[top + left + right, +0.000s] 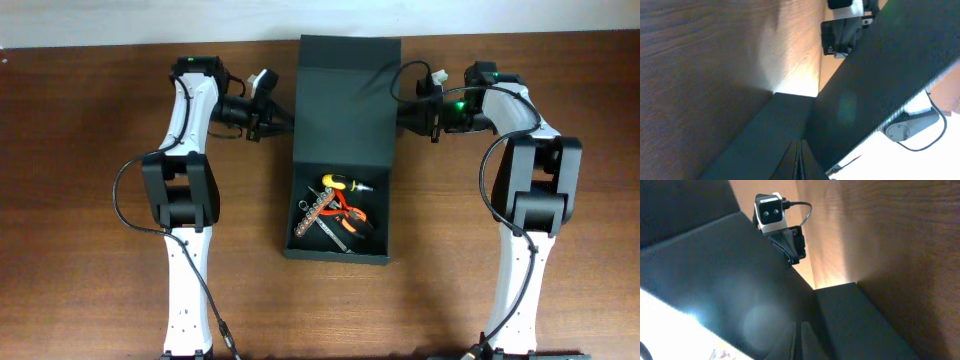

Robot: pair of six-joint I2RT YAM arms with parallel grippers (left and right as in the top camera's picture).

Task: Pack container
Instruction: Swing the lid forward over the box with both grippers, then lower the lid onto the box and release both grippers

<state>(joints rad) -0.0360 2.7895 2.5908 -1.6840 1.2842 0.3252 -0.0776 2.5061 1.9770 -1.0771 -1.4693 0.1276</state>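
While the matte dark green-black rectangular container [338, 258] sits mid-way across the brown wooden table [90, 150], long axis running away from the arm bases, its hinged flap lid [345, 95] stands open on the far side. The near tray holds orange-handled pliers [350, 212], a yellow-and-black screwdriver [345, 183] and a strip of metal bits [318, 208]. The left gripper [272, 118] meets the lid's left edge and the right gripper [408, 108] its right edge, each pointing inward across the short axis, about equally near. Both pairs of fingers [790, 167] are pressed together; whether they pinch the flap or merely touch it, the wrist views do not settle. Closing likely means swinging the lid toward the bases, over the tools.
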